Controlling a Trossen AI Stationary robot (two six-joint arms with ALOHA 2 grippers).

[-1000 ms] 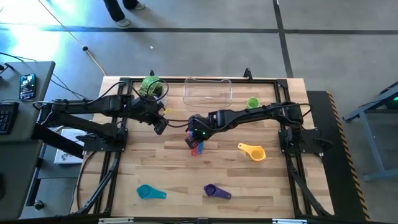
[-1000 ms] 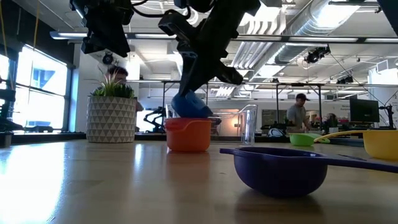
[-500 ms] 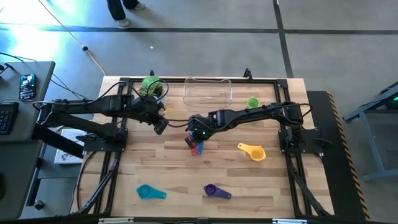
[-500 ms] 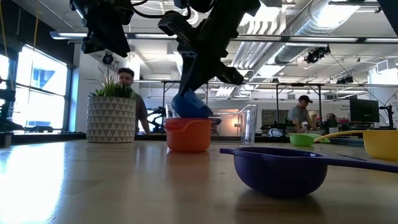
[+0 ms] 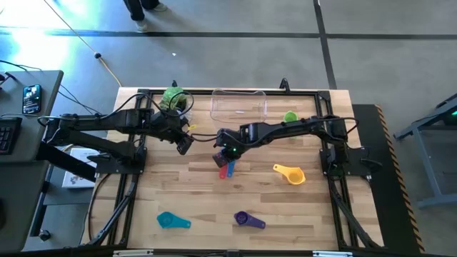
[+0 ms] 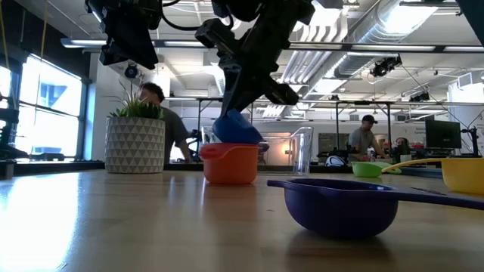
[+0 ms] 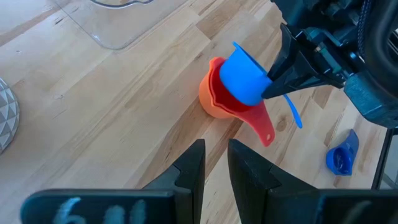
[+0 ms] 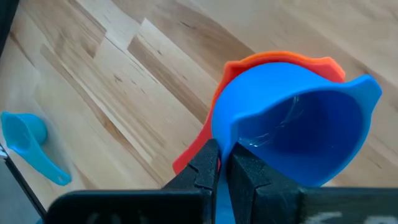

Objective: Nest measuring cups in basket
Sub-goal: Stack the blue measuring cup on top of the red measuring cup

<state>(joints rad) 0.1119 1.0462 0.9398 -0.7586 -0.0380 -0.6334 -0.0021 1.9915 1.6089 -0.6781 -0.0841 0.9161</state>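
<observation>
A blue measuring cup (image 7: pixel 244 78) hangs tilted over a red cup (image 7: pixel 263 126) that sits nested in an orange cup (image 6: pixel 228 168) on the table's middle. My right gripper (image 5: pixel 227 157) is shut on the blue cup. My left gripper (image 5: pixel 184 147) hovers to the stack's left, slightly open, with nothing between its fingers (image 7: pixel 194 168). The clear basket (image 5: pixel 238 105) stands at the far edge. Green (image 5: pixel 290 118), yellow (image 5: pixel 289 173), purple (image 5: pixel 248 220) and teal (image 5: pixel 171 220) cups lie apart on the table. My right gripper pinches the blue cup between its two fingers (image 8: pixel 208 163) where the handle meets the bowl's rim (image 8: pixel 219 138). It comes slanting down from the table's right. The handle's free end (image 7: pixel 292 113) sticks out past the fingers. The cup is tilted, its bottom (image 6: pixel 234 139) at the red cup's mouth.
A white patterned pot with a green plant (image 5: pixel 175 98) stands at the far left, close to my left arm. In the low view the purple cup (image 6: pixel 340 204) lies nearest. People stand in the room beyond the table.
My right gripper has rolled a little with the blue cup, which has shifted slightly over the red cup's mouth. A person behind the plant has walked toward the right.
</observation>
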